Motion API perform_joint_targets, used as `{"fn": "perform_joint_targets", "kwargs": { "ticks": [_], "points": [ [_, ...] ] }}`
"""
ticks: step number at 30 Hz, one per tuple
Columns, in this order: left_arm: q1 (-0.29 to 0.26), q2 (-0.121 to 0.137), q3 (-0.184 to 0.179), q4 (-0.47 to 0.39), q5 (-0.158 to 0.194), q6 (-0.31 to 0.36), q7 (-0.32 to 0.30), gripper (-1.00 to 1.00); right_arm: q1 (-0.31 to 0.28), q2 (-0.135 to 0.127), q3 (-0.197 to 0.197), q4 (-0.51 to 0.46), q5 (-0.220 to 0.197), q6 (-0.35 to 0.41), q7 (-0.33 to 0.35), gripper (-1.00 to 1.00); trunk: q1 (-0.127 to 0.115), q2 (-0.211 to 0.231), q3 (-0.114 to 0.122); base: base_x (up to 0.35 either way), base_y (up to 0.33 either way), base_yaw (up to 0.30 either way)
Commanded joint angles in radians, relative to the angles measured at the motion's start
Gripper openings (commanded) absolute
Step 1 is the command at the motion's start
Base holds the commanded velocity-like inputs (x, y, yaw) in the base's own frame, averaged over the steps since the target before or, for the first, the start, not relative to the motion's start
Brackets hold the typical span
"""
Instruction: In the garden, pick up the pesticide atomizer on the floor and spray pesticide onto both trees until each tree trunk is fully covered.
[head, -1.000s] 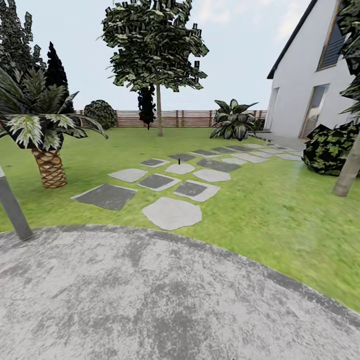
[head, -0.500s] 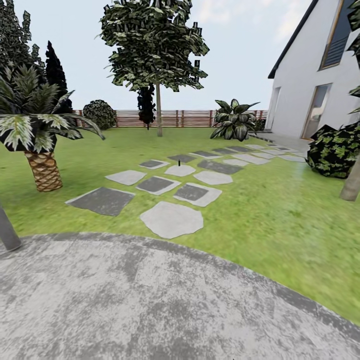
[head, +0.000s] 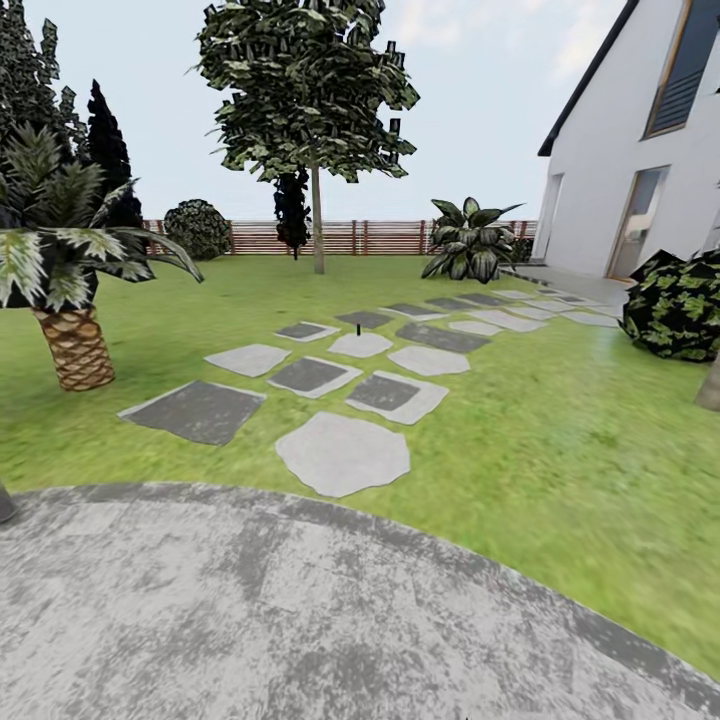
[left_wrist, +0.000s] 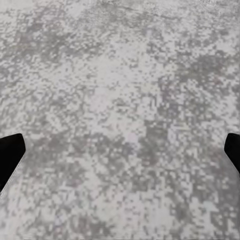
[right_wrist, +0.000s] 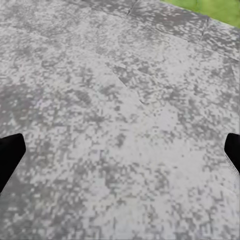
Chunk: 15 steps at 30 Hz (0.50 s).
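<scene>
Garden lawn (head: 560, 420) past a grey paved apron (head: 300, 610); robot on its way.

The head view has moved forward since a second ago: the palm (head: 70, 300) and the near trunk (head: 710, 385) at the right edge sit further out, so the base is likely driving toward the stone path (head: 345, 385), where a small dark upright thing (head: 358, 324), perhaps the atomizer, stands. The other tree (head: 315, 120) rises near the fence (head: 360, 237). Left gripper (left_wrist: 120, 150) and right gripper (right_wrist: 120, 150) are spread wide, empty, over paving.

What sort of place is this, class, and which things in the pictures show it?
A house's back garden, most likely: a grass lawn crossed by stepping stones, ringed by a slatted wooden fence, beside a white house.
</scene>
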<state>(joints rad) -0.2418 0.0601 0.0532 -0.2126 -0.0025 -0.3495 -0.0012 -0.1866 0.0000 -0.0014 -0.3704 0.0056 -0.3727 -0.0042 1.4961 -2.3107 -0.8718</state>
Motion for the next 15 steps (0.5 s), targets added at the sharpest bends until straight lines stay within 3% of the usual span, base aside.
{"fn": "perform_joint_targets", "kwargs": {
  "ticks": [1, 15],
  "points": [
    [-0.001, 0.0, 0.004, 0.001, 0.0, -0.003, 0.0, 1.0, -0.001, 0.0, 0.0, 0.001, 0.001, -0.003, 0.0, 1.0, 0.0, 0.0, -0.001, 0.338, 0.0, 0.0],
    [-0.001, 0.0, 0.004, 0.001, 0.0, -0.003, 0.0, 1.0, -0.001, -0.002, -0.001, -0.003, 0.001, -0.005, 0.0, 1.0, 0.0, 0.0, -0.001, 0.339, 0.0, 0.0]
  ]
}}
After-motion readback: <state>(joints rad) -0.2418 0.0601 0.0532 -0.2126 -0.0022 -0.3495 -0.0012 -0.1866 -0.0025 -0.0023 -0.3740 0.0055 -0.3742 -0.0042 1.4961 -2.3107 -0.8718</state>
